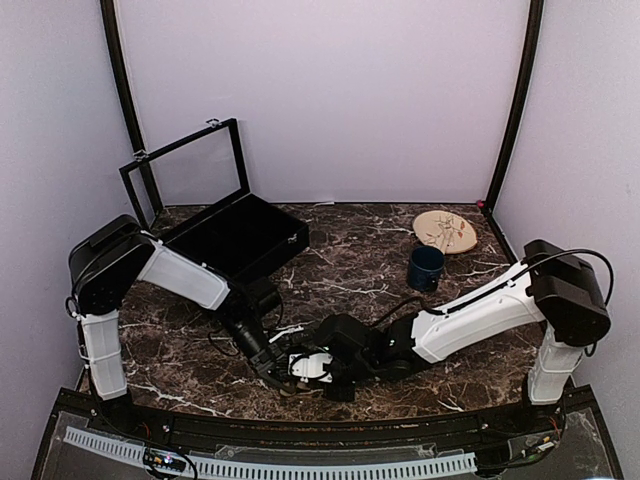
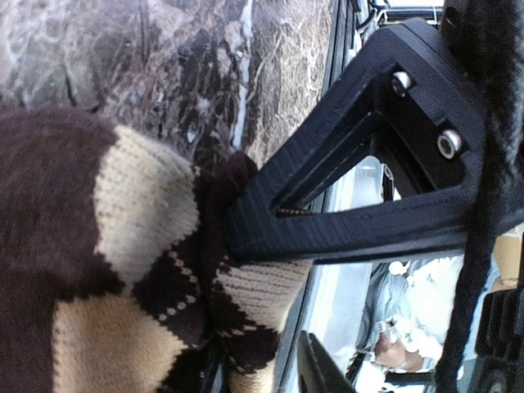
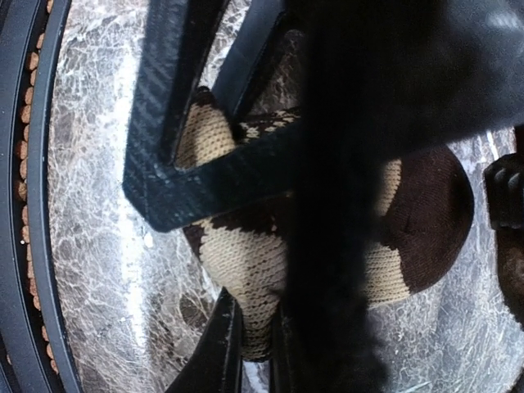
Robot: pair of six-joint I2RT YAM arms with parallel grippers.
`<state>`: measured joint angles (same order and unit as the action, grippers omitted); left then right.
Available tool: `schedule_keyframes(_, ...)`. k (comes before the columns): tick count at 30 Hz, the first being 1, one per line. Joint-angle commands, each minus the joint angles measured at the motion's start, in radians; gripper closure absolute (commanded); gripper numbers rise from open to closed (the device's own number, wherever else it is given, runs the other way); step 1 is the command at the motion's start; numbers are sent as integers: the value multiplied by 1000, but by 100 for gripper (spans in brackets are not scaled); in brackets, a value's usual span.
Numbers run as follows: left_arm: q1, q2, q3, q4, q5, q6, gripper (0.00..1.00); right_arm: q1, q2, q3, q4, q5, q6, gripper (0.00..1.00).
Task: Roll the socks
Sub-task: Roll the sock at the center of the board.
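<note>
Sock (image 2: 123, 270), the black and tan argyle one, lies bunched on the table (image 1: 350, 270), well apart from the mug (image 1: 425, 268), on its near side and to its left. Both arms meet over it there. The left gripper (image 2: 274, 295) stands part open. A gap shows between its fingers, the upper finger (image 2: 327, 221) bears on a fold at the edge of the bundle, and no pinch on the fabric is evident. The right gripper (image 1: 312, 372) sits on the opposite side of the bundle. In its own wrist view dark fingers bracket the knit, but a blurred black shape covers the middle, yet it stands nearly closed, and most likely has hold of the fabric. Whether a second sock lies inside the bundle cannot be told. Judgement: the step in hand is the roll itself, or the tuck that fixes it, with one arm pinning while the other works the fabric. The next move calls for a sure hold on the bundle by one gripper before the other lets go, then the loose edge turned over the roll without dragging the bundle farther from the mug.
</note>
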<state>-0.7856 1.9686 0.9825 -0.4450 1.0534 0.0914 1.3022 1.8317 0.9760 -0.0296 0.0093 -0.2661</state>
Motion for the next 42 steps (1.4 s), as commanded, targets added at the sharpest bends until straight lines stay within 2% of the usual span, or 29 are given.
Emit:
schedule_keyframes(1,21,-49,-31,52,-179,-48,63,-20,21,8,-13,-48,27,95)
schedule_keyframes(7,47,-123,-77,108,-271,-108,56,-33,19,8,-24,-77,43,96)
schedule_keyframes(15,79,-208,-124,174,-373,-171,55,-48,23,12,-42,-104,82,96)
schedule_keyframes(20,90,-257,-138,201,-434,-205,53,-78,22,14,-50,-146,163,96)
schedule_keyframes(35,88,-473,-261,387,-669,-283,53,-186,38,42,-91,-411,354,96)
schedule_keyframes(42,-4,-539,-282,424,-811,-219,53,-248,63,50,-99,-557,431,96)
